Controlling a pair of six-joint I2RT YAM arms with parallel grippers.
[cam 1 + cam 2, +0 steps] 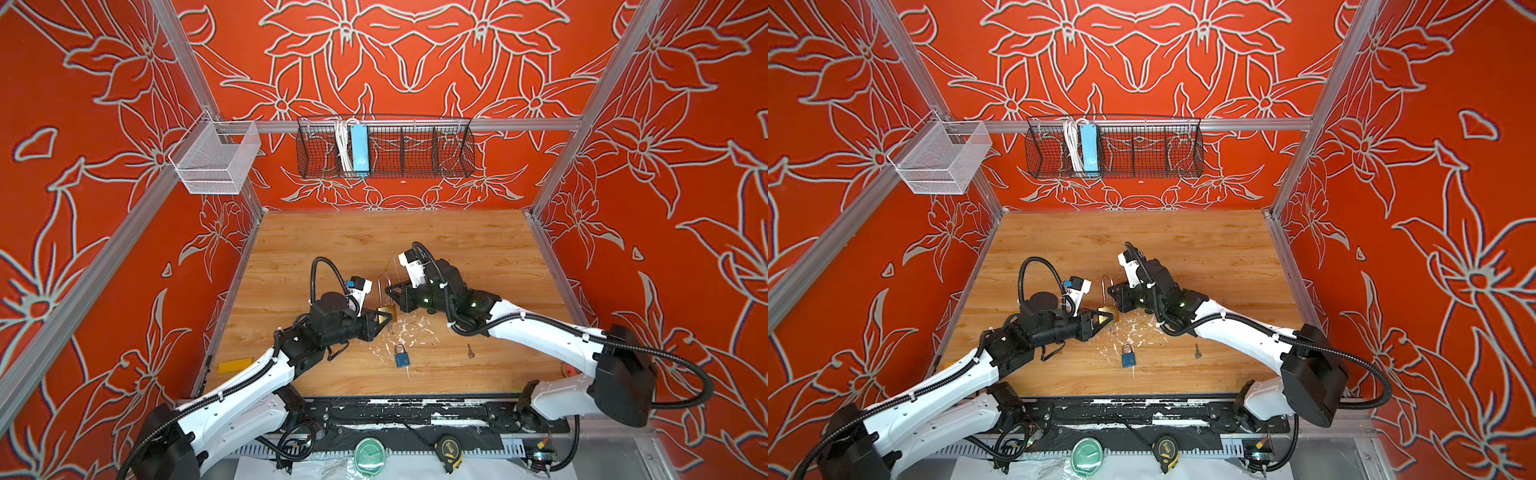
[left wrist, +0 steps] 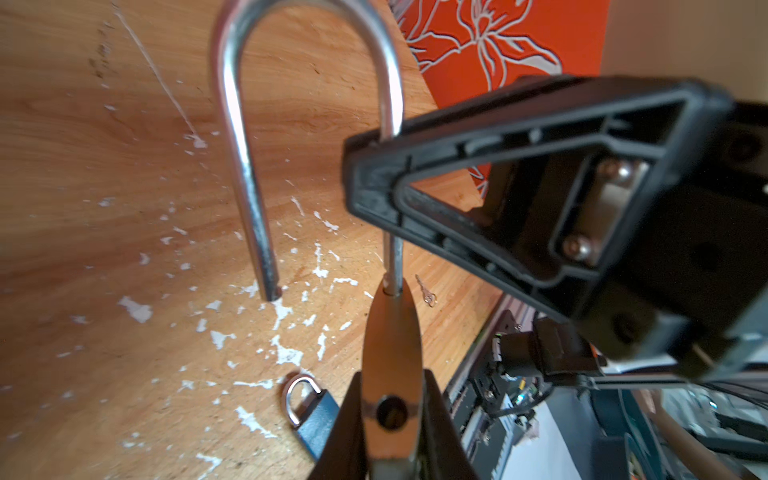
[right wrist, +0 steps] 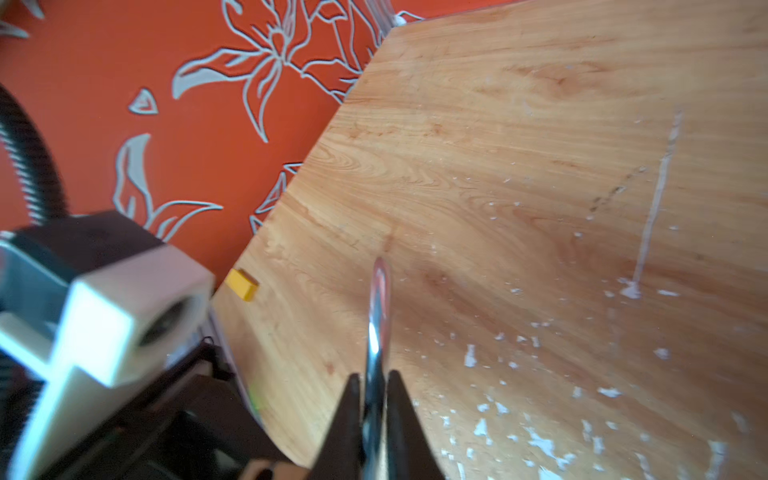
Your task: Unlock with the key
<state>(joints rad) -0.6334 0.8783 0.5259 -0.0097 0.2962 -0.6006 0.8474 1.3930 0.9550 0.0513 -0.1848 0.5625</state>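
Observation:
A brass padlock (image 1: 386, 311) (image 1: 1109, 311) (image 2: 390, 353) is held above the table, and my left gripper (image 1: 384, 318) (image 2: 392, 419) is shut on its body. Its empty shackle hole faces the left wrist camera. The steel shackle (image 2: 232, 124) (image 1: 383, 286) stands open, one end free of the body. My right gripper (image 1: 392, 291) (image 1: 1115, 291) (image 3: 376, 386) is opening around the shackle's (image 3: 377, 324) other leg. A small key (image 1: 470, 351) (image 1: 1197, 351) (image 2: 426, 293) lies flat on the table, beside the right forearm in both top views. Neither gripper touches it.
A closed blue padlock (image 1: 401, 356) (image 2: 313, 419) lies on the table in front of the grippers, among white paint flecks. A yellow block (image 1: 235, 365) (image 3: 242, 284) sits at the left edge. A black wire basket (image 1: 384, 166) and a white mesh basket (image 1: 216, 166) hang behind.

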